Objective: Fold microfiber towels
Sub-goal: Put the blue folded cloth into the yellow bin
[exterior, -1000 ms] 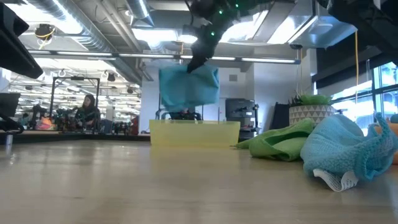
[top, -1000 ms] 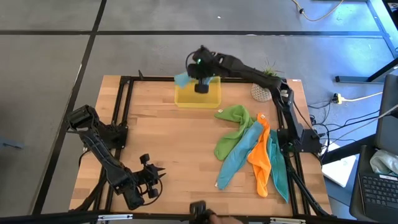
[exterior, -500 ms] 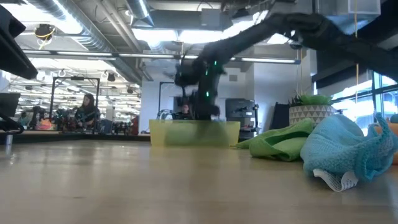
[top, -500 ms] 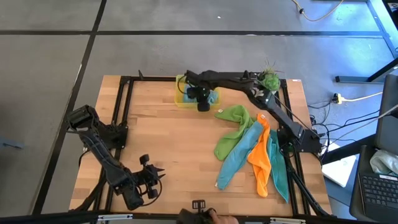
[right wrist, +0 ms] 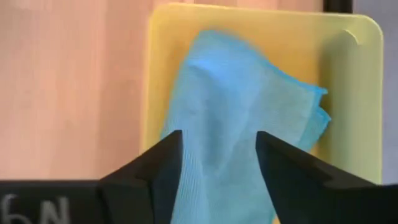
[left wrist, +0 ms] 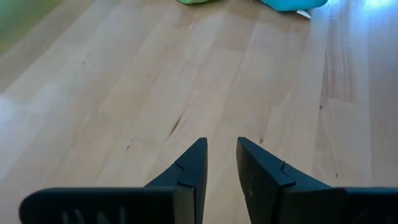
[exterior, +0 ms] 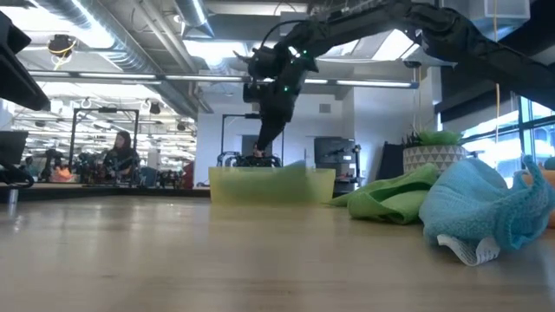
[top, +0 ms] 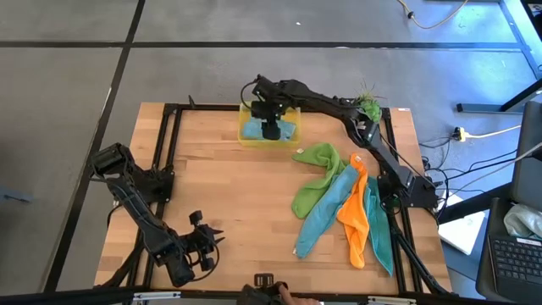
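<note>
A yellow translucent rectangular tray (top: pixel 246 138) sits near the far edge of the light wooden table (top: pixel 237 212). A small green plant in a white patterned pot (top: pixel 362 119) stands at the table's far right corner.

I count teal towels: 3 (top: pixel 268 130) (top: pixel 320 219) (top: pixel 378 227) | green towel: 1 (top: pixel 318 170) | orange towel: 1 (top: pixel 354 213) | yellow tray: 1 (top: pixel 245 138) | potted plant: 1 (top: pixel 367 108)
</note>
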